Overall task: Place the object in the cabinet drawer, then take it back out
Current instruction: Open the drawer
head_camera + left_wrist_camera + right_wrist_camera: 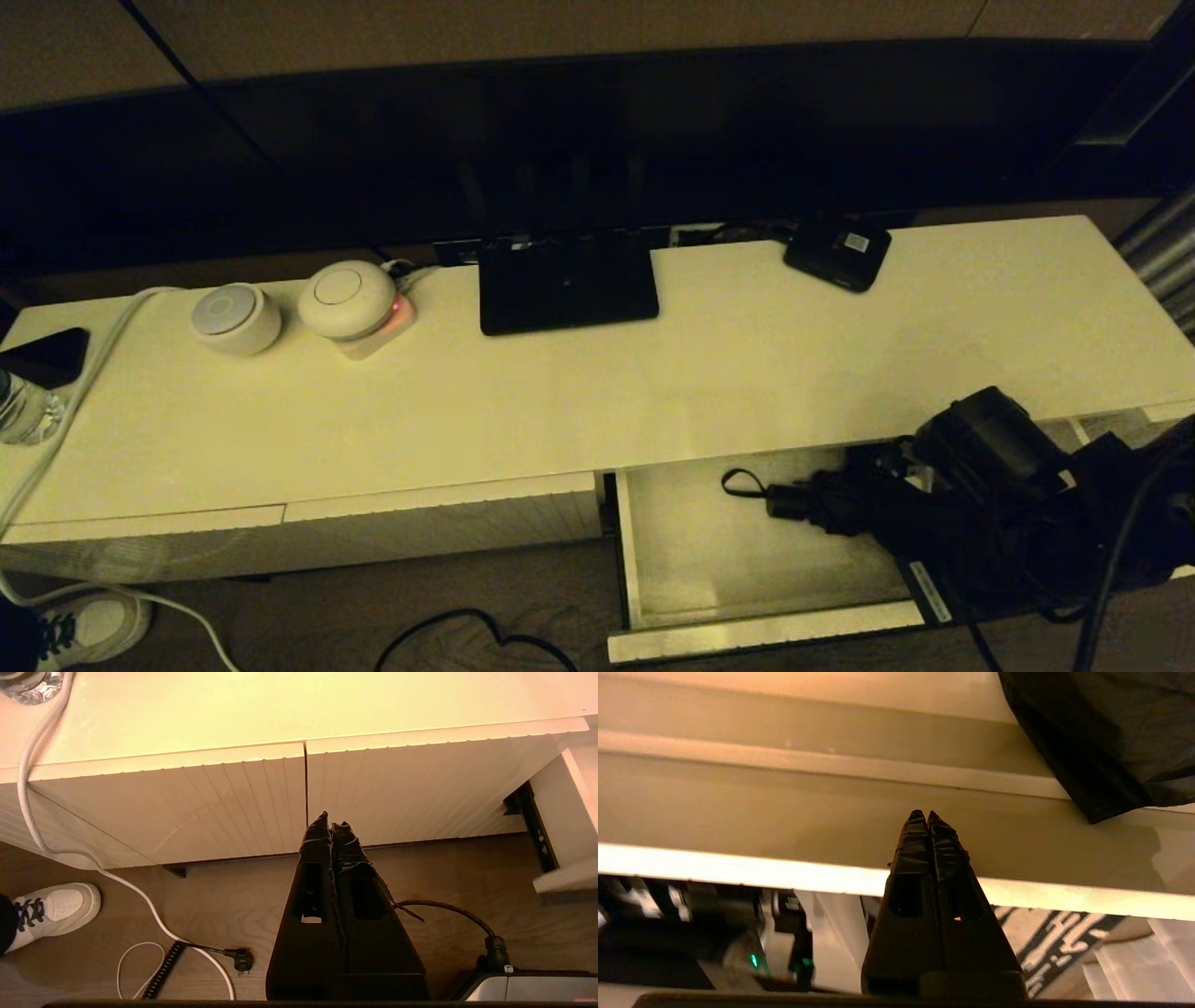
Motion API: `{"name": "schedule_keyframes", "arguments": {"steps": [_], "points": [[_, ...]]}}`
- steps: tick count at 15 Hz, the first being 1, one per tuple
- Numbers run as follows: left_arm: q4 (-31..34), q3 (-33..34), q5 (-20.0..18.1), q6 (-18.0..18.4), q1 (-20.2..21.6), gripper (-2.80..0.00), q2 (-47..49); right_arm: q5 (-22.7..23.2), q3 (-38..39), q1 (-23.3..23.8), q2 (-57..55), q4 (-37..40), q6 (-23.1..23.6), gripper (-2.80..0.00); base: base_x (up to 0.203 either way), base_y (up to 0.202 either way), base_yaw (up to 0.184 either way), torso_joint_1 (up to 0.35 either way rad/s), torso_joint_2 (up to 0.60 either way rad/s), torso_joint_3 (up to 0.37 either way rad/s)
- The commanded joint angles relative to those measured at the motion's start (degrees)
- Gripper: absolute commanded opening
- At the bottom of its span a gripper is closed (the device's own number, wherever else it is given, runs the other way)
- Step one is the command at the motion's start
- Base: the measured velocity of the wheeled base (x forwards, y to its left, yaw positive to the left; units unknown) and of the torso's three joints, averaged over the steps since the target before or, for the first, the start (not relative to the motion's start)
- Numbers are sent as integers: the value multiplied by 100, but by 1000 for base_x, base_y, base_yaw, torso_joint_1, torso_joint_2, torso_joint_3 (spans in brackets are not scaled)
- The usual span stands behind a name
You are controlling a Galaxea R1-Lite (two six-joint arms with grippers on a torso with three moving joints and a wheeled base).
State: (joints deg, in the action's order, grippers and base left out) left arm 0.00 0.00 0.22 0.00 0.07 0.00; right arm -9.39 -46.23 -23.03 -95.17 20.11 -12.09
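Observation:
The cabinet drawer stands pulled out at the lower right, its pale floor bare on the left half. The black folding umbrella lies inside it, with handle and strap loop pointing left and the canopy under my right arm. In the right wrist view my right gripper is shut and empty, its tips over the drawer's pale inside, apart from the umbrella fabric. My left gripper is shut on nothing, low in front of the closed ribbed fronts, above the floor.
On the cabinet top stand a flat black router, a small black box with a sticker and two white round devices. A white cable runs off the left edge. A shoe and cables lie on the floor.

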Motion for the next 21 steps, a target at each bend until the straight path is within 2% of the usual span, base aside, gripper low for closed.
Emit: {"name": "schedule_keyframes", "arguments": {"steps": [1, 8, 12, 17, 18, 19, 21], "points": [[0, 18, 4, 0, 1, -280, 0, 10, 278, -78, 148, 48, -4, -280, 0, 0, 0, 0, 0, 0], [0, 18, 4, 0, 1, -280, 0, 42, 819, -265, 333, 72, -48, -280, 0, 0, 0, 0, 0, 0], [0, 18, 4, 0, 1, -280, 0, 69, 854, -378, 297, 64, -171, -280, 0, 0, 0, 0, 0, 0], [0, 18, -4, 0, 1, -280, 0, -125, 695, -340, 781, -482, -160, -280, 0, 0, 0, 0, 0, 0], [0, 18, 4, 0, 1, -280, 0, -207, 651, -326, 981, -557, -41, -280, 0, 0, 0, 0, 0, 0], [0, 18, 1, 0, 1, -280, 0, -283, 596, -278, 1148, -564, 383, -280, 0, 0, 0, 0, 0, 0], [0, 18, 4, 0, 1, -280, 0, -332, 581, -27, 1395, -551, 1650, -280, 0, 0, 0, 0, 0, 0]]}}
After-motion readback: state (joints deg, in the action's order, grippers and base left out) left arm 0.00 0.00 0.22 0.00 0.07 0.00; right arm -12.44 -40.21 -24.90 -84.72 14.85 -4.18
